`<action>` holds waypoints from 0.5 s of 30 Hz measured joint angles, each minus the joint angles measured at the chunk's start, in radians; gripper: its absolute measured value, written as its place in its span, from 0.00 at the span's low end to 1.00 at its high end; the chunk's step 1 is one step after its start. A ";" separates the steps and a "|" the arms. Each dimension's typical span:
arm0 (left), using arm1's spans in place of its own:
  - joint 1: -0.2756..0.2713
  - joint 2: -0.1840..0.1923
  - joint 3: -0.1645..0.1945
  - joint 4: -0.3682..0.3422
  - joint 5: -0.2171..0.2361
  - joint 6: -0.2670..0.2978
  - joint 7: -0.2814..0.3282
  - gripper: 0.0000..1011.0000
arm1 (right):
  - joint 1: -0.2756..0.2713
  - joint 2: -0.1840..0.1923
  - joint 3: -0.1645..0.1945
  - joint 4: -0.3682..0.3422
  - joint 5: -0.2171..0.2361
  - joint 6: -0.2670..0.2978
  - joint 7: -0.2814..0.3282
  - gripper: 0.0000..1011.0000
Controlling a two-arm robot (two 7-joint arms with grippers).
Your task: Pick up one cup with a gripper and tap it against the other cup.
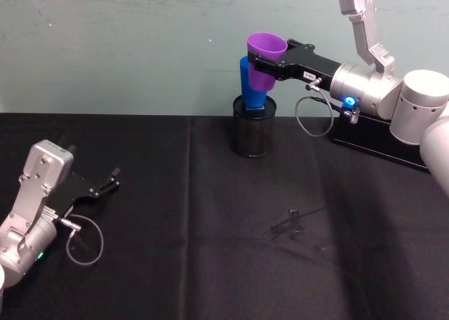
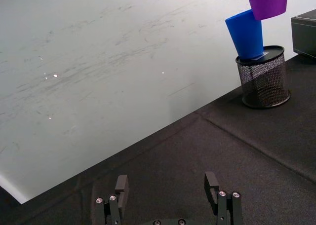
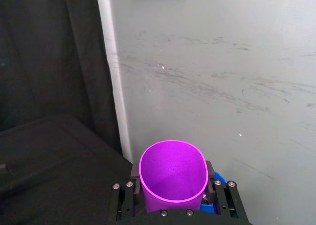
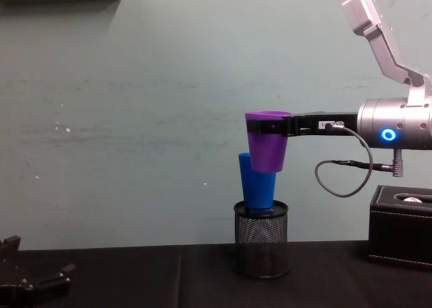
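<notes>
Purple cup [image 1: 267, 48], light thin plastic, prob. slippery/crushable, was clamped just under rim by right gripper [image 1: 261, 67], aloft beside blue cup [image 1: 250, 88] on mesh pen holder [image 1: 254, 132]; left gripper [image 1: 111, 180] parked, fingers apart

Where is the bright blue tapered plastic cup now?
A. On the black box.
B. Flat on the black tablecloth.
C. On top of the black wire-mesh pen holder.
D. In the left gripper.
C: the bright blue tapered plastic cup stands on top of the black wire-mesh pen holder, next to the purple tapered plastic cup clamped in the right gripper; the left gripper sits open, low at the left.
</notes>
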 joint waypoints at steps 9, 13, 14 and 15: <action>0.000 0.000 0.000 0.000 0.000 0.000 0.000 1.00 | 0.004 -0.003 0.004 0.007 -0.003 0.000 0.012 0.72; 0.000 0.000 0.000 0.000 0.000 0.000 0.000 1.00 | 0.006 -0.004 0.005 0.013 -0.004 -0.001 0.022 0.72; 0.000 0.000 0.000 0.000 0.000 0.000 0.000 1.00 | 0.006 -0.004 0.005 0.012 -0.005 -0.001 0.023 0.72; 0.000 0.000 0.000 0.000 0.000 0.000 0.000 1.00 | 0.005 -0.003 0.005 0.010 -0.005 0.000 0.024 0.72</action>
